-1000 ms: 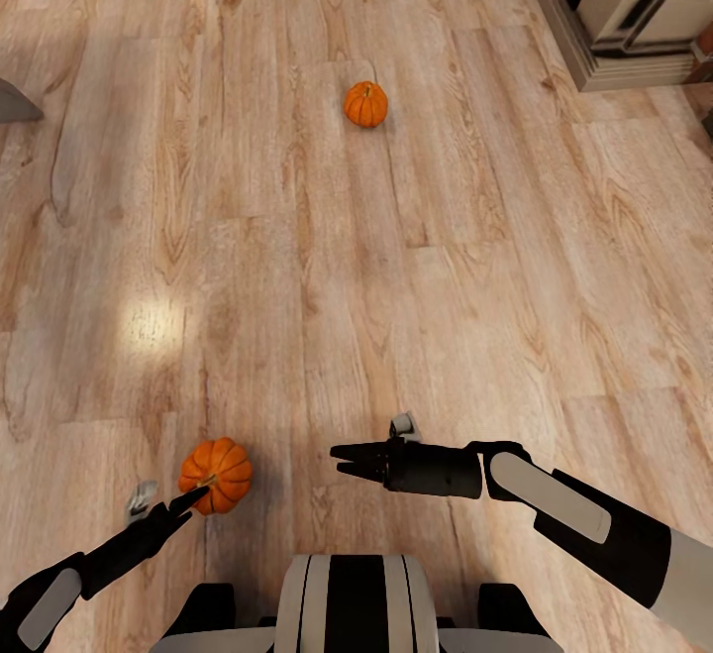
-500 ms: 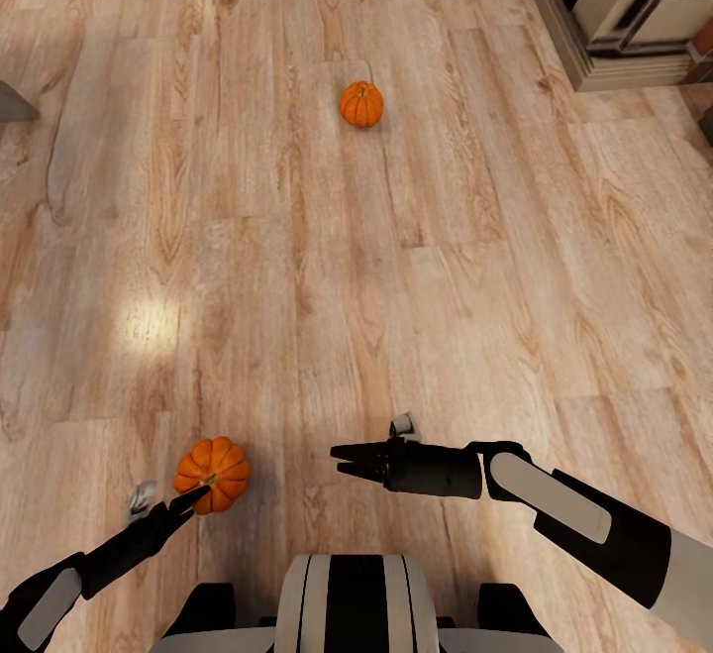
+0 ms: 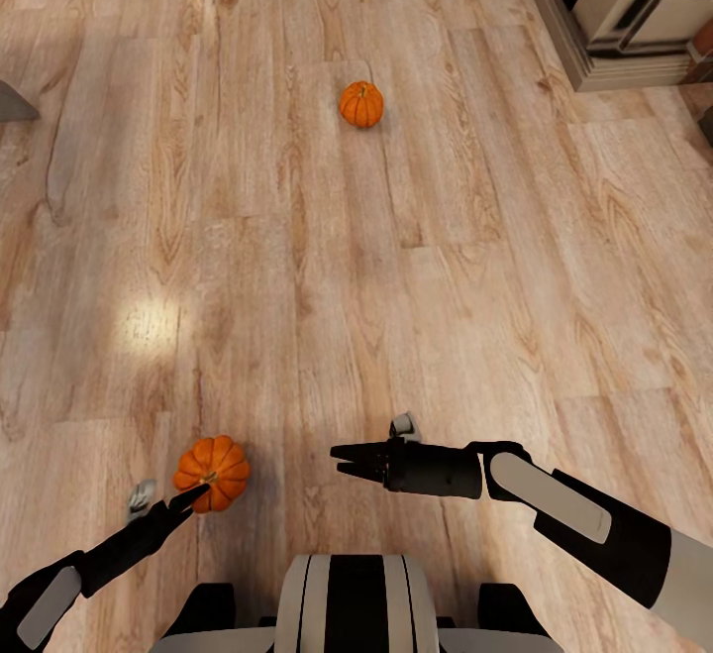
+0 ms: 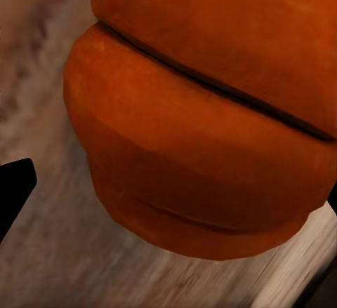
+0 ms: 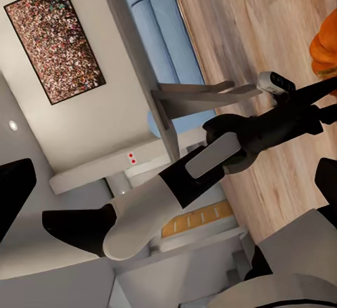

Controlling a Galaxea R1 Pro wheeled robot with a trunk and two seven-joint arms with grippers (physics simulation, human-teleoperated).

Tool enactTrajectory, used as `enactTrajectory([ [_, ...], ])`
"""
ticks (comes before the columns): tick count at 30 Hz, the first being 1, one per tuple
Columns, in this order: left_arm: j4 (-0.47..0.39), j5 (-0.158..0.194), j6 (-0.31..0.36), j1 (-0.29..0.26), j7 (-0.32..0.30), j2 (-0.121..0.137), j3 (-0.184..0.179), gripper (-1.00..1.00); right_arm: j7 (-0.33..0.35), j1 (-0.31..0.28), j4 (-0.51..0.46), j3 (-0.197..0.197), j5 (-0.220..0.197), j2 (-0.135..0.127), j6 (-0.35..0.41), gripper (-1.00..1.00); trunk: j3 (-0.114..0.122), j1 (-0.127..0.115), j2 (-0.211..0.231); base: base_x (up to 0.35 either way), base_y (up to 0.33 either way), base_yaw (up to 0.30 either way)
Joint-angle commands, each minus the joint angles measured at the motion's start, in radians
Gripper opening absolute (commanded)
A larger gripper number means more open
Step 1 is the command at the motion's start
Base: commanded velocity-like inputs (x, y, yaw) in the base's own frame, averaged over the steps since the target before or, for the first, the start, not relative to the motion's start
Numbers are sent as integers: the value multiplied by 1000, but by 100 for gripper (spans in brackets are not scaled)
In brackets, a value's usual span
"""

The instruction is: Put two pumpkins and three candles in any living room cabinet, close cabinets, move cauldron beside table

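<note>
Two bright-orange ribbed pumpkins lie on the wooden floor. The near pumpkin (image 3: 213,470) sits just ahead of my left gripper (image 3: 194,497), whose tips touch its front side. In the left wrist view that pumpkin (image 4: 203,111) looms very close, with one dark finger (image 4: 12,189) at the edge and the jaws spread, so the left gripper is open. The far pumpkin (image 3: 361,104) rests well ahead on the floor. My right gripper (image 3: 337,460) hovers open and empty above the floor, pointing left, right of the near pumpkin. Candles, cabinet and cauldron are out of view.
A pale moulded furniture base (image 3: 634,29) stands at the far right corner. A grey object's corner (image 3: 12,103) pokes in at the left edge. The right wrist view looks across my left arm (image 5: 210,157) toward a blue sofa (image 5: 151,34).
The floor view shifted slightly left, so the camera moved a little. The arms hold their places in the picture, while both pumpkins shifted slightly left with the floor.
</note>
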Motion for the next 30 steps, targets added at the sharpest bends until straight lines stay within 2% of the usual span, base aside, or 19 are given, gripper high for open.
enactTrajectory([
  [1,2,-9,-2,0,26,0,1,100,1,-1,0,2,-6,0,2,100,0,0,0,0,0,0],
  [19,1,-8,-4,0,21,3,0,100,1,-1,0,2,-6,-1,2,100,0,0,0,0,0,0],
  [30,-1,-8,-38,1,17,6,-2,100,1,-1,0,2,-6,-1,3,100,0,0,0,0,0,0],
])
